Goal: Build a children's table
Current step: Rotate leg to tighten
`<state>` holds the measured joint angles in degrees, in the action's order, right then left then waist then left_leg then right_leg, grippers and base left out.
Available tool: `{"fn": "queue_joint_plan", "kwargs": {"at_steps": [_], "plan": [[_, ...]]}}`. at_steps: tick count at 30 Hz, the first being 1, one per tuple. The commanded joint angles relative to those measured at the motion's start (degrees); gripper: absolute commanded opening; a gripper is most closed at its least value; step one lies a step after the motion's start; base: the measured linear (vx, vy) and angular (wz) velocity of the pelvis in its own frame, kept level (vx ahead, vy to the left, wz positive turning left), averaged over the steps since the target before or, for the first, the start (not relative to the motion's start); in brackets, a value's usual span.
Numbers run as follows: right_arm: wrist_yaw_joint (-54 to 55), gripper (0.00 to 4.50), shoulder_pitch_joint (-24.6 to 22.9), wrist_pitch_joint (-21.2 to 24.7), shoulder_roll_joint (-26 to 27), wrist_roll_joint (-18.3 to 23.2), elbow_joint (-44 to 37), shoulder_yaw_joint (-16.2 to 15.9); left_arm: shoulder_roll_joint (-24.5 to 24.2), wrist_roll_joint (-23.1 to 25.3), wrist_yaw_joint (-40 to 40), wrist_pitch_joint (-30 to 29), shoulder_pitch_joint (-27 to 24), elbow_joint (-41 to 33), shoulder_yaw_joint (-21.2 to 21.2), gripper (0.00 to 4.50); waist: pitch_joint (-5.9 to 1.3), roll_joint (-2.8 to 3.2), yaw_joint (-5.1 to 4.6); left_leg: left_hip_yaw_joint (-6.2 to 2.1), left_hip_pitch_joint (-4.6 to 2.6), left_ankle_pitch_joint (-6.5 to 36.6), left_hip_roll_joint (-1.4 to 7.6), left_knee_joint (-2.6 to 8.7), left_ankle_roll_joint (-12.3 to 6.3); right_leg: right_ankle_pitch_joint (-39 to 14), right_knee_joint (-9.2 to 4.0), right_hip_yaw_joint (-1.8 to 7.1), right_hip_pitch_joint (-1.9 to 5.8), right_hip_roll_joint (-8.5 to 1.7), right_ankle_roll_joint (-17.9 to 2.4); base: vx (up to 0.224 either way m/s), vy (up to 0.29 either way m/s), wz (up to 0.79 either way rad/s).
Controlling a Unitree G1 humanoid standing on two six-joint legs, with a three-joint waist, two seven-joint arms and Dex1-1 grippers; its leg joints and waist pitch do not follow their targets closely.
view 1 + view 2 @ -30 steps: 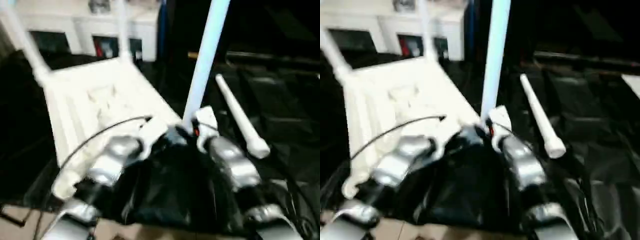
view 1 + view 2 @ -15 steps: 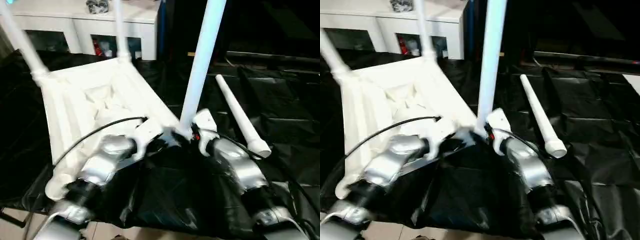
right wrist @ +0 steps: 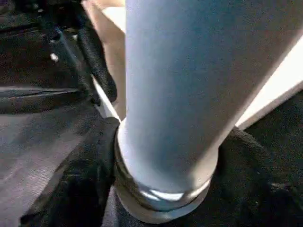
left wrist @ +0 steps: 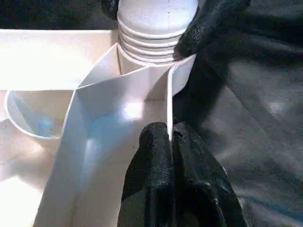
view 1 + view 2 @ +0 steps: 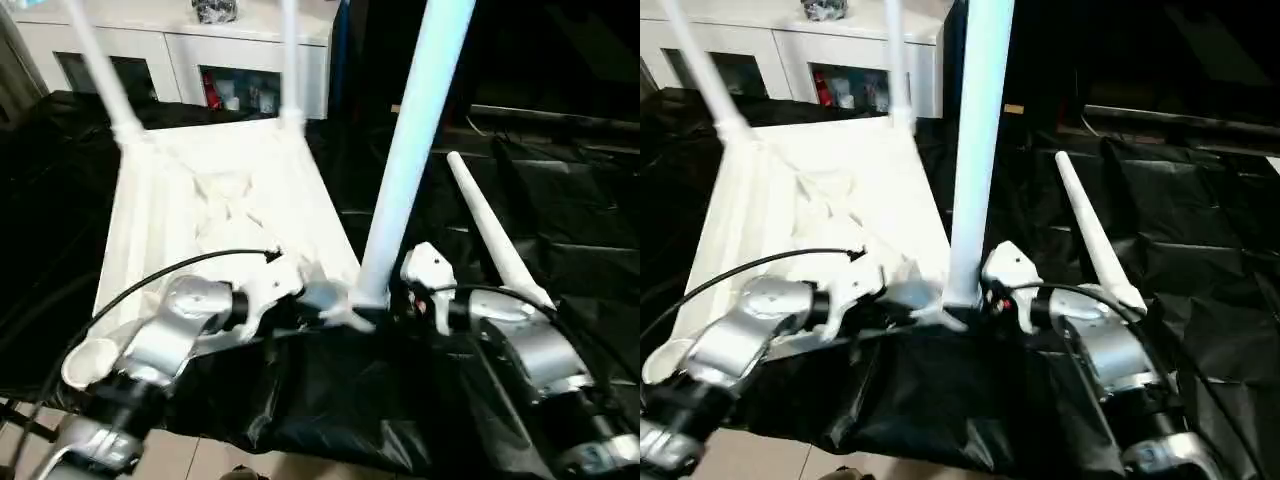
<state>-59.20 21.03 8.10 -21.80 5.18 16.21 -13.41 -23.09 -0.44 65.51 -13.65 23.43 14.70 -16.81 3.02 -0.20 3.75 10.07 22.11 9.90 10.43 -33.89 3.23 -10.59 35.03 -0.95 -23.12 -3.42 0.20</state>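
The children's table top (image 5: 220, 200) lies upside down on black cloth, with two white legs (image 5: 100, 70) (image 5: 290, 60) standing in its far corners. A third leg (image 5: 410, 160) stands upright in the near right corner socket. My right gripper (image 3: 165, 189) is shut on this leg's base, with one black finger (image 3: 80, 189) on each side. My left gripper (image 4: 168, 142) is shut on the thin rim wall right beside that socket (image 4: 156, 71). A fourth leg (image 5: 490, 235) lies loose on the cloth to the right.
The near left corner socket (image 5: 88, 358) is open and holds no leg. A white cabinet (image 5: 190, 50) stands behind the table. Crumpled black cloth (image 5: 560, 180) covers the work surface, and its near edge (image 5: 330, 440) hangs over the floor. A black cable (image 5: 170, 275) arches over my left forearm.
The whole picture has shifted and sharpened as the head moved. Both grippers stay at the near right corner, with the leg still upright between the right fingers.
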Motion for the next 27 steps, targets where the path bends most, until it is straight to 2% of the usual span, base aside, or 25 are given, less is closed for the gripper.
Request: {"fn": "queue_joint_plan", "kwargs": {"at_steps": [1, 7, 10, 12, 13, 14, 16, 17, 18, 21, 22, 23, 25, 26, 27], "plan": [[-2.6, 2.76, -0.2, -0.5, 0.5, 1.4, -2.4, -2.6, 0.9, -2.6, 0.7, 1.4, 0.6, -3.3, -0.6, 0.0, -3.39, -0.63, -0.04, -0.6, -1.11, 13.7, 2.5, 4.2, -2.28, -14.5, -4.38, 1.76, 2.07, -3.83, -11.5, 0.0, 0.0, 0.0], [-2.2, 2.72, -0.4, -0.3, 1.3, 0.7, -2.5, -3.1, 1.5, -2.2, -0.3, 1.5, 0.3, -3.4, -0.6, 0.0, -3.44, -0.8, -0.09, -0.55, -1.1, 12.8, 2.45, 4.07, -2.4, -13.5, -4.26, 1.76, 2.11, -3.83, -11.7, 0.0, 0.0, 0.0], [2.3, 2.72, -0.4, 0.8, 3.1, -0.9, -1.0, -2.7, 3.2, -0.3, -4.3, 1.5, 1.1, -1.9, -0.5, 0.0, -3.35, -0.87, -0.13, -0.52, -1.12, 13.1, 2.41, 4.07, -2.25, -14.6, -4.36, 1.74, 2.06, -3.83, -11.5, 0.0, 0.0, 0.0], [12.0, 2.72, 0.7, 1.5, 6.6, -3.9, 3.1, -1.1, 5.9, 1.4, -9.3, 0.8, 2.9, 0.9, -0.1, 0.0, -3.15, -0.89, -0.42, -0.51, -1.08, 13.6, 2.37, 4.21, -1.53, -16.6, -4.59, 1.79, 1.83, -3.79, -11.0, 0.0, 0.0, 0.0], [13.1, 2.72, 0.8, 1.7, 7.0, -4.1, 3.5, -0.8, 6.3, 1.5, -10.0, 0.7, 3.1, 1.2, 0.0, 0.0, -3.05, -0.93, -0.65, -0.52, -1.24, 15.4, 2.11, 4.17, -0.62, -20.3, -4.99, 1.76, 1.6, -3.81, -10.2, 0.0, 0.0, 0.0], [15.0, 2.72, 1.1, 2.1, 8.0, -4.3, 4.4, -0.3, 7.0, 1.8, -11.1, 0.4, 3.5, 1.8, 0.1, 0.0, -3.17, -0.94, -0.6, -0.69, -1.38, 16.1, 2.11, 4.18, -0.15, -21.9, -5.0, 1.7, 1.72, -3.93, -9.7, 0.0, 0.0, 0.0], [20.2, 2.71, 1.7, 3.1, 10.8, -4.3, 6.4, 1.2, 9.2, 2.7, -14.4, -0.8, 4.8, 3.4, 0.1, 0.0, -3.05, -1.02, -0.91, -0.93, -1.22, 17.4, 2.19, 4.42, 0.51, -24.2, -5.25, 1.68, 1.68, -3.96, -8.4, 0.0, 0.0, 0.0], [22.4, 2.71, 2.0, 3.5, 12.2, -4.3, 7.3, 1.8, 10.2, 3.1, -15.8, -1.4, 5.3, 4.0, 0.0, 0.0, -3.07, -0.98, -1.08, -0.83, -1.39, 17.8, 2.16, 4.35, 0.58, -24.4, -5.41, 1.79, 1.34, -3.94, -8.3, 0.0, 0.0, 0.0], [26.0, 2.71, 2.8, 4.2, 14.2, -4.0, 8.9, 3.1, 12.0, 3.6, -18.5, -2.1, 6.3, 5.4, 0.1, 0.0, -3.12, -0.78, -1.1, -0.95, -1.42, 17.9, 2.12, 4.37, 0.71, -24.4, -5.38, 1.75, 1.4, -3.95, -8.3, 0.0, 0.0, 0.0], [35.8, 2.7, 5.2, 4.9, 19.0, -4.5, 13.4, 5.9, 16.6, 4.8, -24.5, -3.6, 8.5, 8.4, 0.5, 0.0, -3.17, -0.85, -1.69, -0.97, -1.31, 17.7, 2.0, 4.41, 1.22, -23.3, -5.39, 1.71, 1.39, -3.87, -8.7, 0.0, 0.0, 0.0], [37.9, 2.7, 6.2, 4.3, 20.5, -5.2, 15.0, 6.1, 18.0, 5.4, -26.1, -3.7, 9.2, 9.5, 0.5, 0.0, -3.34, -0.54, -1.79, -0.94, -1.16, 16.9, 2.0, 4.35, 1.19, -21.3, -5.24, 1.8, 1.57, -3.86, -9.0, 0.0, 0.0, 0.0], [38.1, 2.7, 6.5, 3.9, 20.9, -5.5, 15.5, 5.9, 18.4, 5.6, -26.6, -3.7, 9.4, 9.8, 0.5, 0.0, -3.28, -0.74, -1.96, -0.96, -0.91, 16.7, 1.92, 4.39, 1.1, -20.8, -5.2, 1.75, 1.69, -3.84, -9.1, 0.0, 0.0, 0.0], [37.8, 2.7, 7.3, 2.6, 21.6, -5.5, 16.4, 5.5, 18.9, 5.9, -26.8, -3.1, 9.9, 10.6, 0.1, 0.0, -3.57, -0.73, -1.64, -0.8, -1.01, 15.1, 1.91, 4.09, 0.08, -17.6, -5.07, 1.82, 1.9, -3.89, -9.4, 0.0, 0.0, 0.0], [37.3, 3.05, 7.3, 2.5, 21.6, -5.2, 16.4, 5.6, 18.8, 5.9, -26.5, -2.8, 9.9, 10.6, 0.0, 0.0, -3.57, -0.48, -1.56, -0.83, -0.92, 14.7, 1.9, 4.11, -0.14, -16.7, -4.93, 1.81, 1.98, -3.86, -9.7, 0.0, 0.0, 0.0], [36.9, 3.26, 7.4, 2.4, 21.6, -4.9, 16.2, 5.8, 18.7, 5.8, -25.9, -2.4, 9.9, 10.5, -0.1, 0.0, -3.68, -0.57, -1.55, -0.75, -0.81, 13.5, 1.94, 4.05, -0.65, -14.3, -4.76, 1.78, 2.18, -3.8, -10.1, 0.0, 0.0, 0.0]]}}
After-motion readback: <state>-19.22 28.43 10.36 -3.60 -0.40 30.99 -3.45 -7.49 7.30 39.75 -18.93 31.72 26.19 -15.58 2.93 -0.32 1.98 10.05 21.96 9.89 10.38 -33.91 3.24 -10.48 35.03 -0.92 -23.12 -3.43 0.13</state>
